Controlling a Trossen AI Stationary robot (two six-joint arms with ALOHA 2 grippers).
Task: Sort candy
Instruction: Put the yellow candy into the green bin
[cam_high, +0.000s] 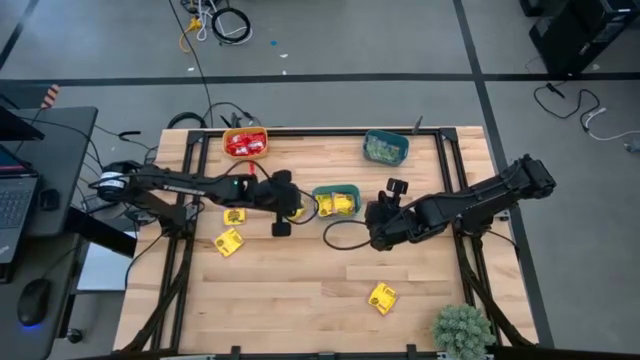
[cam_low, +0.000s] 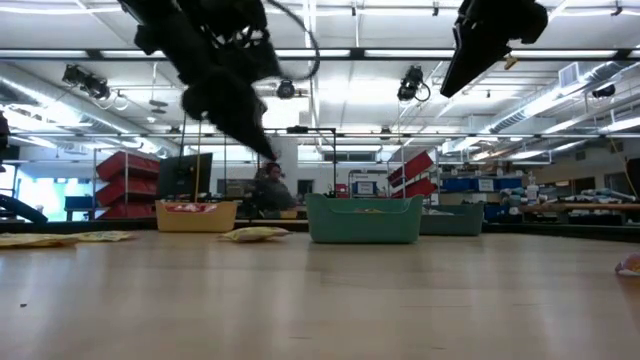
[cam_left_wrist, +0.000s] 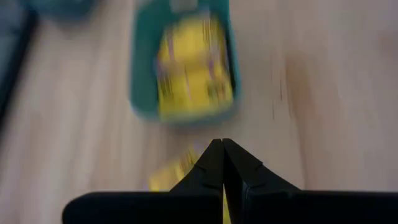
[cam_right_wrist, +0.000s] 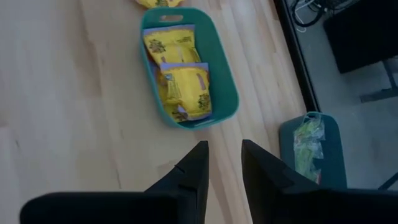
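Yellow candy packets fill a teal bowl (cam_high: 337, 201) at the table's middle. Loose yellow ones lie flat on the wood (cam_high: 233, 215) (cam_high: 230, 242) (cam_high: 382, 297), and another (cam_left_wrist: 173, 176) lies just below my left gripper. Red candy sits in an orange bowl (cam_high: 246, 143), pale green candy in a second teal bowl (cam_high: 386, 147). My left gripper (cam_left_wrist: 222, 148) is shut and hangs above the table, just left of the middle bowl (cam_low: 365, 220). My right gripper (cam_right_wrist: 224, 163) is open, raised off the table to the right of that bowl (cam_right_wrist: 186, 68).
A dark cable loops over the wood (cam_high: 338, 236) near the right gripper. A small green plant (cam_high: 462, 330) stands at the near right corner. Black frame rails run along the table's sides (cam_high: 462, 190). Bare wood lies across the near half.
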